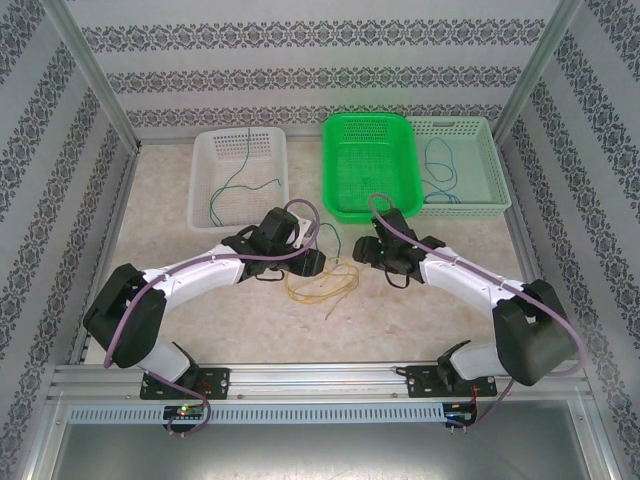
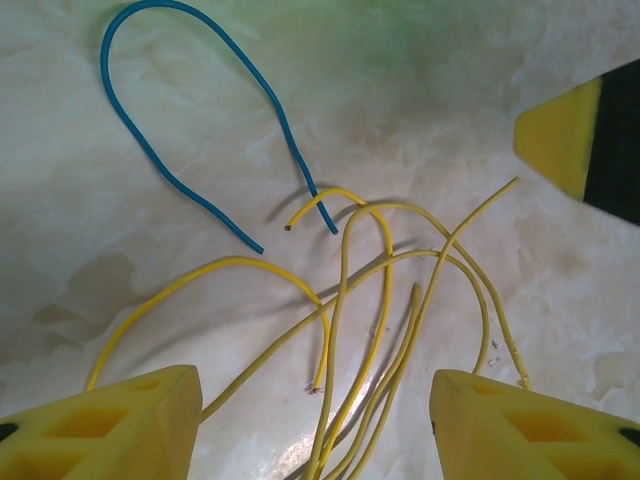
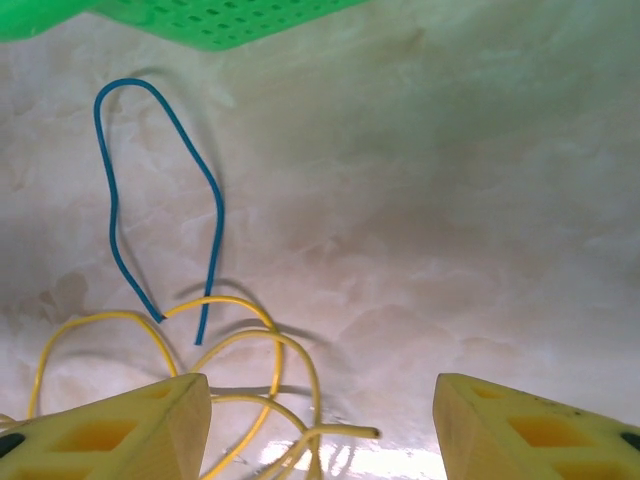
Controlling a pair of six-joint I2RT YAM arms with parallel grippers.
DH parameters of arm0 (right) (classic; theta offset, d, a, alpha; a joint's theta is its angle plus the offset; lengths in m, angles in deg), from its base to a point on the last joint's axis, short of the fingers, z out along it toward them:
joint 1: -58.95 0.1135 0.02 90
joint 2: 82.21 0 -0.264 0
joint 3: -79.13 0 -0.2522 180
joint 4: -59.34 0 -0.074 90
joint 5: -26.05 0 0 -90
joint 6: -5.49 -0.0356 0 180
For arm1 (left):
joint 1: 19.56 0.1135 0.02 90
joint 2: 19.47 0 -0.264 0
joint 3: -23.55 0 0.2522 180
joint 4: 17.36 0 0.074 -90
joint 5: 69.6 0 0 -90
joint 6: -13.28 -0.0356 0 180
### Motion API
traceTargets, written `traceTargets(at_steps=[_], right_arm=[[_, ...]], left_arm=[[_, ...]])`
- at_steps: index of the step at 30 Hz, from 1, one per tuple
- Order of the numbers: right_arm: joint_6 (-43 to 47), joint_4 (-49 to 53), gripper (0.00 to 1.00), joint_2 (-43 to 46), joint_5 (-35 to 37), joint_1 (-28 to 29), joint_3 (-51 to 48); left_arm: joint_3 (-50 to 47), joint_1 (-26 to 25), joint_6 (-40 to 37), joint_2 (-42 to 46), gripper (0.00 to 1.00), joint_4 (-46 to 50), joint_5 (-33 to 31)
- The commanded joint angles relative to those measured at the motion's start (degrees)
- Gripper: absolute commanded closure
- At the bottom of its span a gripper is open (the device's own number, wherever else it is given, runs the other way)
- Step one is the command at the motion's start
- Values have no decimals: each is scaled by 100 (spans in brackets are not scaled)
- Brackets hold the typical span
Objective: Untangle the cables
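1. Marbled tabletop [image 1: 260, 325] lies under patterned walls. Both arms bend inward from the near edge, with their wrists dipped low over its middle.
2. Left gripper [image 2: 315, 420] hovers with its fingers spread wide, holding nothing. Tangled yellow cables [image 2: 385, 300] lie between and just ahead of its fingertips. A blue cable [image 2: 190, 100] loops farther ahead.
3. Right gripper [image 3: 320, 420] is likewise agape and empty. The yellow loops lie near one finger, the blue cable ahead of it, and a green basket [image 3: 200, 20] beyond.
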Motion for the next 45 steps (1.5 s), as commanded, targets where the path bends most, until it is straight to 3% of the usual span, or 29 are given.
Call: traceTargets(at_steps=[1,10,16,18,23,27,37,45], right_arm=[[-521,-188,39,-246,425,171,-115],[-912,-197,39,-391,836,494,-270],[-1030,-378,46,-785,824,570,-220],[-1035,-360,53,-887,909,593,-208],[-950,-189,86,-814,1235,582,-267],[-849,61,100,-508,1445,576,-421],[-356,813,100,557,1868,609,-908],[-220,791,100,977,1827,608,-1169]], left_arm=[[24,56,98,186,37,28,-111],[427,65,113,-125,32,590,-541],[581,63,291,-408,33,470,-317],[584,64,357,-446,33,478,-354],[886,73,497,-800,33,837,-436],[1298,72,641,-1225,34,1041,-392],[2273,73,741,-2251,37,1762,-922],[2672,81,826,-2818,37,1818,-1007]])
